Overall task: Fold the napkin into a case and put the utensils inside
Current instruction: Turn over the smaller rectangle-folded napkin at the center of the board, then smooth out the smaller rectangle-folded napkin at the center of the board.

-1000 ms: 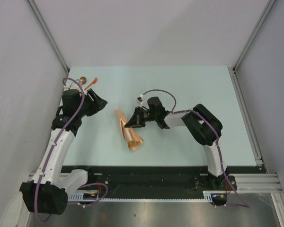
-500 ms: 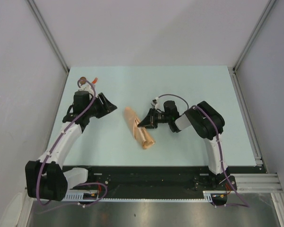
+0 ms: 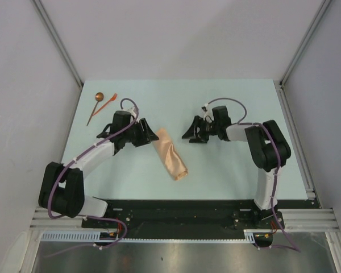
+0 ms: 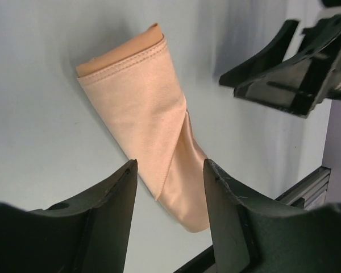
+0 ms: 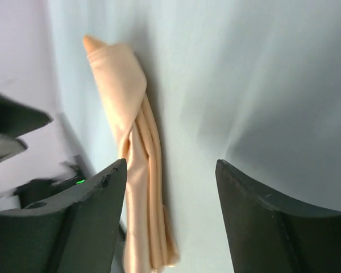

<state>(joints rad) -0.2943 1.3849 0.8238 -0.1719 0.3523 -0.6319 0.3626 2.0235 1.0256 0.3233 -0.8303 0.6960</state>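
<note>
Pale mint worktop [image 3: 233, 170] between grey walls [image 3: 23, 85] carries the folded tan case [image 3: 170, 154], lying between the left pincer [image 3: 152, 136] and right pincer [image 3: 187, 135], both open and empty.

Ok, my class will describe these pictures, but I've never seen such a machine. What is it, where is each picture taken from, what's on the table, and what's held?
These are two robot arms bolted at the near edge of a pale table. One picture looks down from above. The other two come from a camera on each wrist, so the dark shapes at the bottom are that arm's own fingers. The left end effector and the right end effector are both open and hold nothing. Between them lies the napkin, folded into a narrow case. The spoon and the orange fork lie near the far left corner, outside it.
</note>
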